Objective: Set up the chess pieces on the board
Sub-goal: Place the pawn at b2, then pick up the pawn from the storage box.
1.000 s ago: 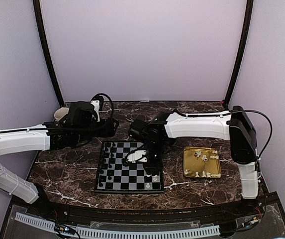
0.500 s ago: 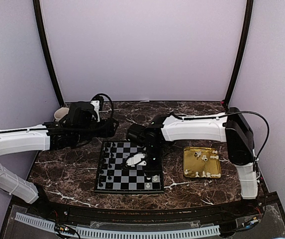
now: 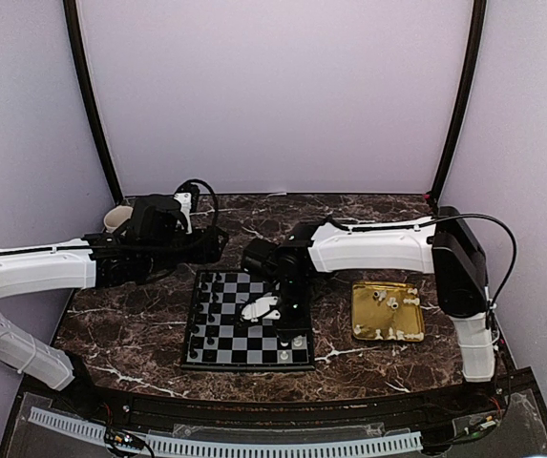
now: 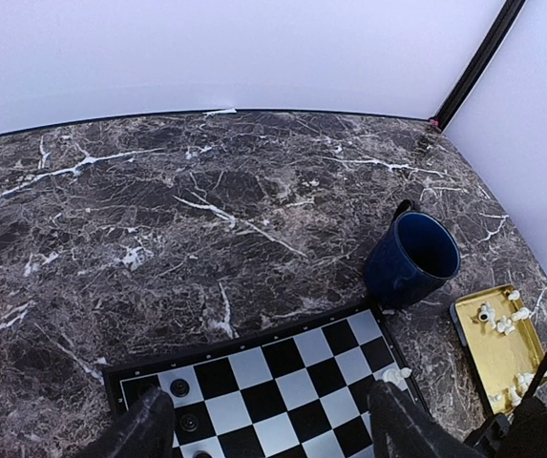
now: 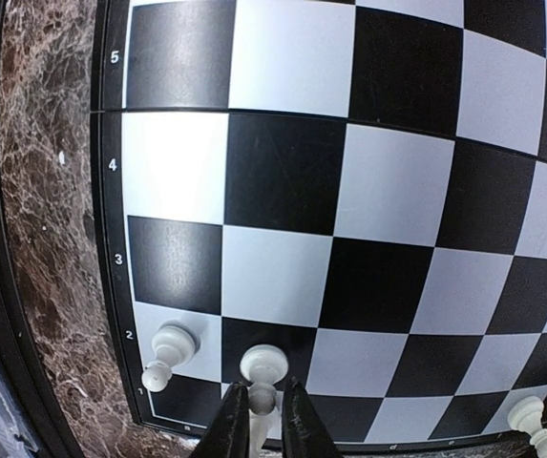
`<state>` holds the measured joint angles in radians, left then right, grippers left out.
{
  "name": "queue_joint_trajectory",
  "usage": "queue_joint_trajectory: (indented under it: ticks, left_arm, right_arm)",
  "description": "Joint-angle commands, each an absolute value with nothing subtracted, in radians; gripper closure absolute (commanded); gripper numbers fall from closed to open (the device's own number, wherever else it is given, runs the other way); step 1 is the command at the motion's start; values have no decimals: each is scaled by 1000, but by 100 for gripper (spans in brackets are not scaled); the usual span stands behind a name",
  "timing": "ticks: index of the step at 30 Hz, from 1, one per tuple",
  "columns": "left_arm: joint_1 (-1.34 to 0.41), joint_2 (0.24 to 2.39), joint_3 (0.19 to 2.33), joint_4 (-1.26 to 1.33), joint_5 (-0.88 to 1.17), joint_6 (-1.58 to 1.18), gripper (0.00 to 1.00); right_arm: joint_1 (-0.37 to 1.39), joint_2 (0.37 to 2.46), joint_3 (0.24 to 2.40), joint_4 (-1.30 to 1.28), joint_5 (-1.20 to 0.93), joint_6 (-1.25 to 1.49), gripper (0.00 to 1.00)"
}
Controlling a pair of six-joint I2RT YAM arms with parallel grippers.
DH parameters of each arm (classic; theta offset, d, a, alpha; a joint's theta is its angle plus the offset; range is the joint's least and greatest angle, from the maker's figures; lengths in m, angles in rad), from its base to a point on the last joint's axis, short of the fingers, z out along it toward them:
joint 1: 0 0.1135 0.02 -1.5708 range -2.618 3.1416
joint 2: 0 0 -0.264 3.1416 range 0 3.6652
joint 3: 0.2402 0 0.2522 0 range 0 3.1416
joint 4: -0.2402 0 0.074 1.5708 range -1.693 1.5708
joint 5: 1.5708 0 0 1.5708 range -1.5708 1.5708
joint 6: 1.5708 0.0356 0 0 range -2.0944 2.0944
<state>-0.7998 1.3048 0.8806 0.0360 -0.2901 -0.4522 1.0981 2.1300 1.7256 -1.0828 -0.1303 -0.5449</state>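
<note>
The board [image 3: 244, 336] lies at the table's middle, with black pieces [image 3: 204, 315] along its left side. In the right wrist view a white pawn [image 5: 263, 364] stands on a black square in row 2. My right gripper [image 5: 262, 420] has its fingers close on either side of the pawn's head; whether they still pinch it does not show. A second white pawn [image 5: 173, 345] stands one square to its left, and another white piece [image 5: 527, 416] shows at the lower right. My left gripper [image 4: 273, 425] hovers open over the board's far edge [image 4: 254, 348], holding nothing.
A gold tray [image 3: 386, 310] right of the board holds several white pieces [image 3: 388, 301]. A dark blue mug [image 4: 411, 258] stands just past the board's far right corner. A cream mug [image 3: 113, 219] sits at the back left. Purple walls close in the table.
My right arm stayed nearly still over the board's near right squares. Its fingers have eased slightly apart around the pawn. The left arm has stayed put.
</note>
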Motion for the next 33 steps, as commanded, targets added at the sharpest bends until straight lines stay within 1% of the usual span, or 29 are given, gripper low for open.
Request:
queue_joint_trajectory:
  ticks: [1, 6, 12, 19, 23, 28, 33]
  left_arm:
    - [-799, 1296, 867, 48, -286, -438, 28]
    - [-799, 1296, 867, 48, -285, -436, 28]
    - [-799, 1290, 876, 38, -284, -419, 28]
    - [-799, 1289, 913, 5, -294, -365, 27]
    - [-799, 1309, 941, -2, -268, -328, 27]
    - [-799, 1347, 979, -14, -236, -307, 27]
    - [-799, 1380, 1003, -5, -203, -306, 27]
  right_arm:
    - [1111, 2143, 1744, -1092, -118, -546, 84]
    - [1113, 2132, 1752, -1099, -120, -546, 78]
    - [1094, 2071, 1788, -1122, -112, -551, 75]
    - [973, 1925, 1762, -1146, -135, -550, 71]
    - [869, 1839, 1660, -1137, -135, -547, 71]
    - [750, 1727, 1466, -1075, -146, -539, 71]
    - [713, 1663, 1290, -995, -149, -531, 71]
